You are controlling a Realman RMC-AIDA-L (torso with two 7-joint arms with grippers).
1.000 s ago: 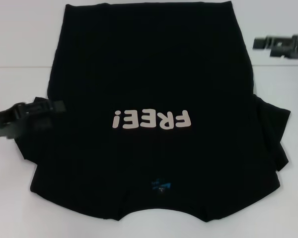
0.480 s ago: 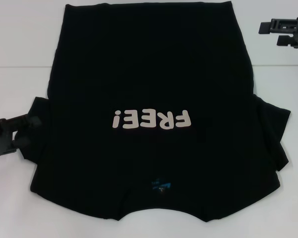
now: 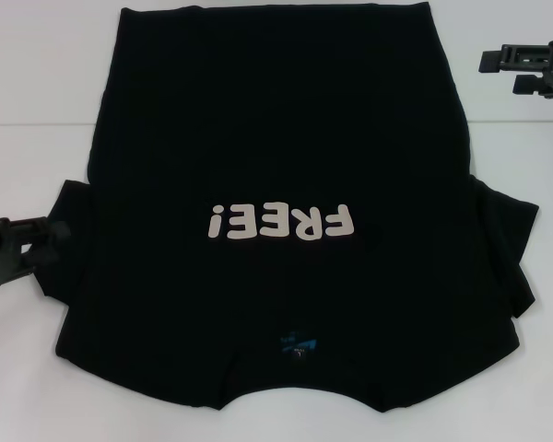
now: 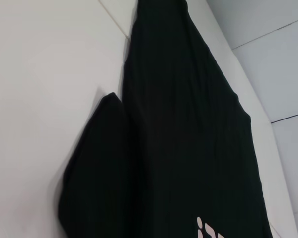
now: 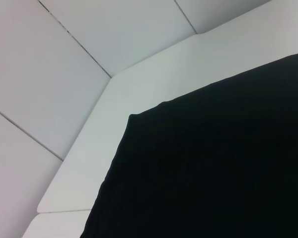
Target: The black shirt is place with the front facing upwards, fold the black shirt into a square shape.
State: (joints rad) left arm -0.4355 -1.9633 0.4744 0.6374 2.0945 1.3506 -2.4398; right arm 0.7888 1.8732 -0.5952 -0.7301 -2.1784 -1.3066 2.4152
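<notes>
Black shirt [image 3: 276, 166] spread flat across table [image 3: 37, 110] centre, print up, collar toward near edge. Left gripper [image 3: 57, 230] at left edge, beside sleeve [image 3: 69, 249], mostly open, holding nothing. Right gripper [image 3: 502, 72] near far right corner, off the cloth, open, exact spread unclear. Pinch sleeve edge cleanly; lift low; fold inward without dragging body.

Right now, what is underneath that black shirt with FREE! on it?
The black shirt lies flat on a white table, which shows bare all around it. Whatever sits beneath the cloth itself is covered, so anything under it cannot be seen.
</notes>
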